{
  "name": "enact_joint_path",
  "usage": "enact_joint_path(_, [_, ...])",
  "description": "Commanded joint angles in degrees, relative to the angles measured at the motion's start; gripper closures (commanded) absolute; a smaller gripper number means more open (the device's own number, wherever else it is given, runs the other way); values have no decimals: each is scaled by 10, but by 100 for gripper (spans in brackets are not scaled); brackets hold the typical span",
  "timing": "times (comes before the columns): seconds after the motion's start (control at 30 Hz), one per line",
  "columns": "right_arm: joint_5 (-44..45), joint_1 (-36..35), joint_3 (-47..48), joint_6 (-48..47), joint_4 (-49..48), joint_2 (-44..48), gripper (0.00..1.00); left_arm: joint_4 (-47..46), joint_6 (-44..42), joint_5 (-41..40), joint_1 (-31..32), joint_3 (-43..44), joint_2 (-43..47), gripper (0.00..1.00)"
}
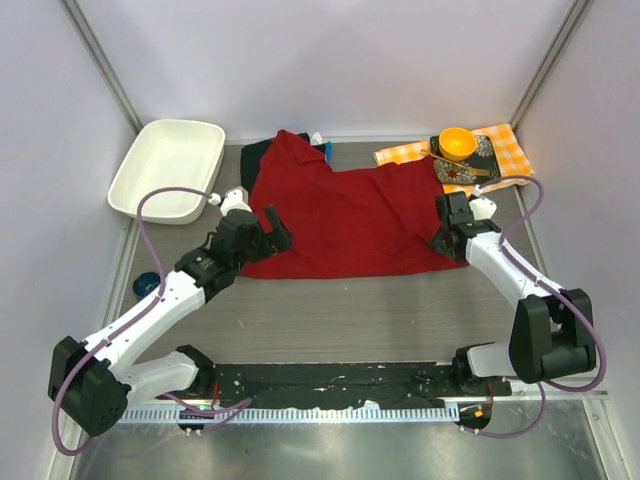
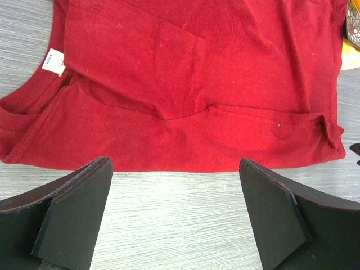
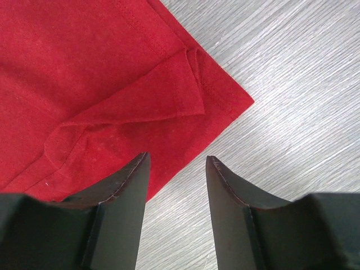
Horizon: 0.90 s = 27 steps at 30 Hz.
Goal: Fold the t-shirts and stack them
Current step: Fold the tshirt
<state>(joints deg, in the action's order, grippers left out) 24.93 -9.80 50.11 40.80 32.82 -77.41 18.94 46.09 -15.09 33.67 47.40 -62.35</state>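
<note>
**Item 1.** Bright red short-sleeved cloth t-shirt [image 1: 350, 215]. It lies across the middle of the grey wood-grain counter [image 1: 350, 320], collar end left, hem end right. It is part folded: 1 flap is doubled over along the near edge, and there is a small turned-back fold at the near right corner.

**Item 2.** Left jaws. Wide open and empty, well above bare counter just off the shirt's near edge at the collar end. The left arm [image 1: 160, 300] reaches in from the near left.

**Item 3.** Right jaws. Part open with nothing between them, at the near right corner, 1 side over cloth and the other over bare counter. The right arm [image 1: 510, 275] reaches in from the near right.

**Step judged in hand:** pinching the 2 near corners for the next fold. Done well, each pair of jaws would:
- drop flush to the counter;
- take every layer at its corner, loose flap included;
- close at the same time as the other pair;
- lift level, so the edge stays taut and lands square.

**Edges and room:**
- Near side: a broad strip of bare counter between the shirt and the arm bases.
- Far left: black cloth [image 1: 252, 152], probably another shirt, shows from under the corner.
- Far right: an orange-and-white checked cloth [image 1: 505, 145] carrying an orange bowl [image 1: 457, 142] sits just beside the corner.
- Far left, apart from the shirt: a white rectangular tray [image 1: 168, 165].
- A fold carried too far from the arms could drag over these neighbours.
</note>
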Motion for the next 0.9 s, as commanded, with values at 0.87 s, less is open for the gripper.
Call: enact_joint_path(0.87, [-22,65,-194,147,-300,75,41,-16,-29,27,4,3,2,1])
